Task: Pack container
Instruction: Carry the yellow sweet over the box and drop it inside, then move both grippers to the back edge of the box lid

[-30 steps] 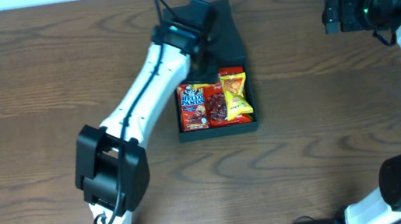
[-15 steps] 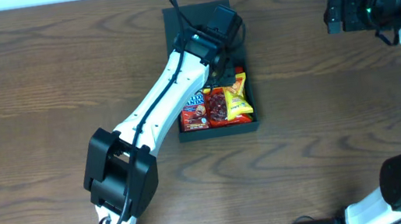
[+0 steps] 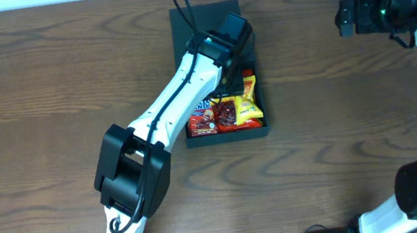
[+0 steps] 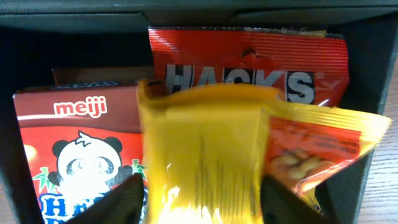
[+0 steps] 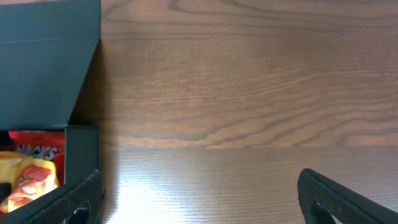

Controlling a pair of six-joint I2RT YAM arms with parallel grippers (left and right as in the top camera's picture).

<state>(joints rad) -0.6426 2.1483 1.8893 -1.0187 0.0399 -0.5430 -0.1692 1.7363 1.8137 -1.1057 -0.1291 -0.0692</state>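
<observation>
The dark container (image 3: 228, 137) stands mid-table with its flap lid (image 3: 202, 15) lying open and flat behind it. Inside lie a red Hello Panda box (image 3: 202, 119), a red Hacks packet (image 3: 226, 114) and a yellow packet (image 3: 249, 101). My left gripper (image 3: 230, 81) hangs low over the box. In the left wrist view its fingers (image 4: 202, 202) are apart, one on each side of the yellow packet (image 4: 199, 143), with the Hacks packet (image 4: 249, 62) and the Panda box (image 4: 74, 143) beside it. My right gripper (image 3: 346, 15) is open and empty (image 5: 199, 199) at the far right.
Bare wooden table surrounds the box. The right wrist view shows the lid (image 5: 43, 62) and the box's right wall (image 5: 81, 155) at its left edge. The left arm crosses the box's left half from the front left.
The lid is still lying flat. My left gripper moved from the lid forward and down over the snacks. The right arm has not moved.
</observation>
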